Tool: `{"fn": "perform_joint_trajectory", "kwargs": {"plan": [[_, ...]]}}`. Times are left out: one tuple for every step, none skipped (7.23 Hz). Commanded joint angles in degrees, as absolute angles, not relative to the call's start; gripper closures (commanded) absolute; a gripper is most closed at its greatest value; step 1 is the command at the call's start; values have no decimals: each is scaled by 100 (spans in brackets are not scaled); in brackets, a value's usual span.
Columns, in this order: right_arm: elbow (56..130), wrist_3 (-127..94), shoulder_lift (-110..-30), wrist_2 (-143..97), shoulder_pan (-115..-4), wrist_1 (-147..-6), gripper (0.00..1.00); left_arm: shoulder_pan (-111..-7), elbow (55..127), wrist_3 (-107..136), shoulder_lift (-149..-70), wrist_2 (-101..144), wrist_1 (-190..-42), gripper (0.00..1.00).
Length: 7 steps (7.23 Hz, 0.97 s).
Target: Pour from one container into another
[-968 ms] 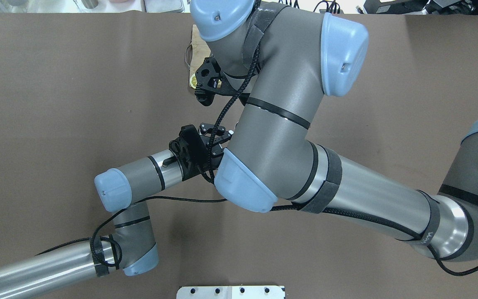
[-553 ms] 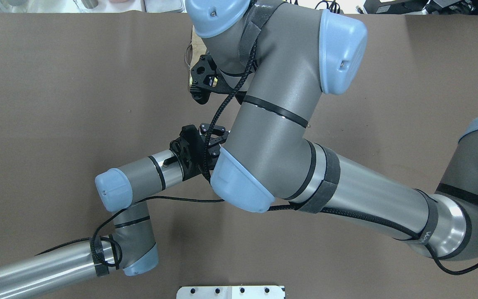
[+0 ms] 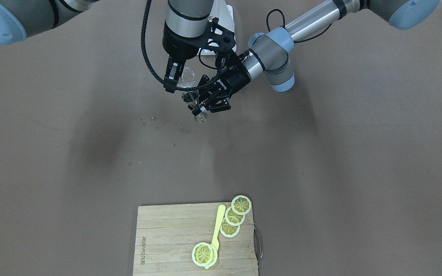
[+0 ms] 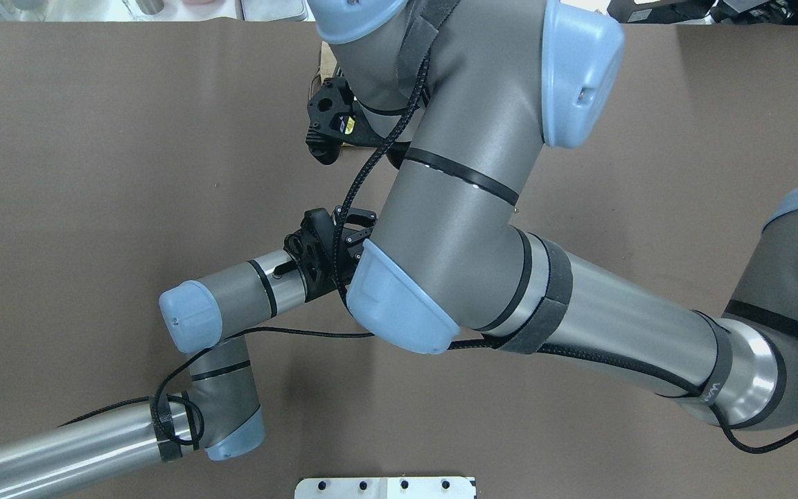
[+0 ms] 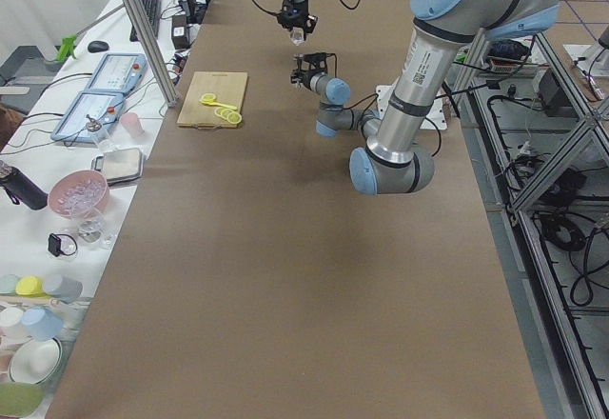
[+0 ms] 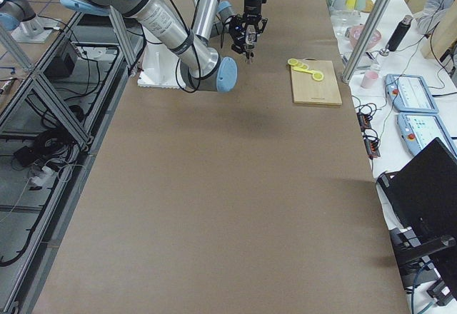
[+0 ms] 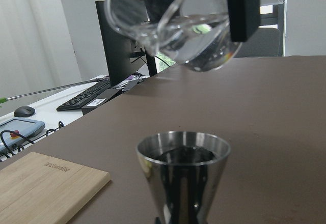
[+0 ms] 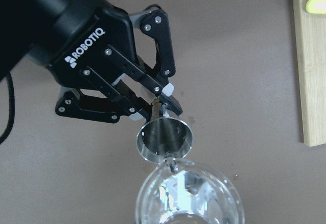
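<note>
With our right gripper (image 3: 180,78) we clasp the tilted glass cup (image 7: 175,30) just above the steel jigger (image 8: 164,138), which our left gripper (image 8: 159,108) clamps below its rim.

The fingers (image 8: 167,100) of the left gripper (image 8: 159,110) pinch the jigger (image 8: 164,140) beneath the glass cup (image 8: 189,198).

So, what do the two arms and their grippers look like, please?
The left arm and the right arm are silver and grey tubes with pale blue joint caps and black rings. A black braided cable runs along each. The left gripper is black, with linked fingers, silver screws and the white word ROBOTIQ. The right gripper is black too.
</note>
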<state>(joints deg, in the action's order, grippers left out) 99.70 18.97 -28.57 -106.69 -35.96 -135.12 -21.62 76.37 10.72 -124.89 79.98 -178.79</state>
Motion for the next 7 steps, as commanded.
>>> {"fn": "perform_joint_trajectory", "kwargs": {"plan": [[10159, 1898, -2839, -10862, -3752, -13526, 100, -2162, 7638, 1072, -12489, 7998, -17877, 100], [10247, 1898, -2830, -11020, -3875, -13526, 100, -2162, 7646, 950, -12481, 7998, -17877, 100], [10396, 1898, -2839, -11135, -3972, -13526, 100, -2171, 7646, 862, -12463, 7998, -17877, 100], [10563, 1898, -2865, -11318, -4147, -13526, 100, -2188, 7655, 861, -12437, 7998, -17877, 100], [10669, 1907, -2874, -11477, -4340, -13526, 100, -2267, 7655, 861, -12410, 7989, -17877, 100], [10905, 1942, -3048, -11574, -4455, -13509, 100, -2398, 7673, 861, -12314, 8007, -17886, 100], [11133, 1960, -3302, -11619, -4508, -13465, 100, -2626, 7742, 861, -12183, 8016, -17929, 100]]}}
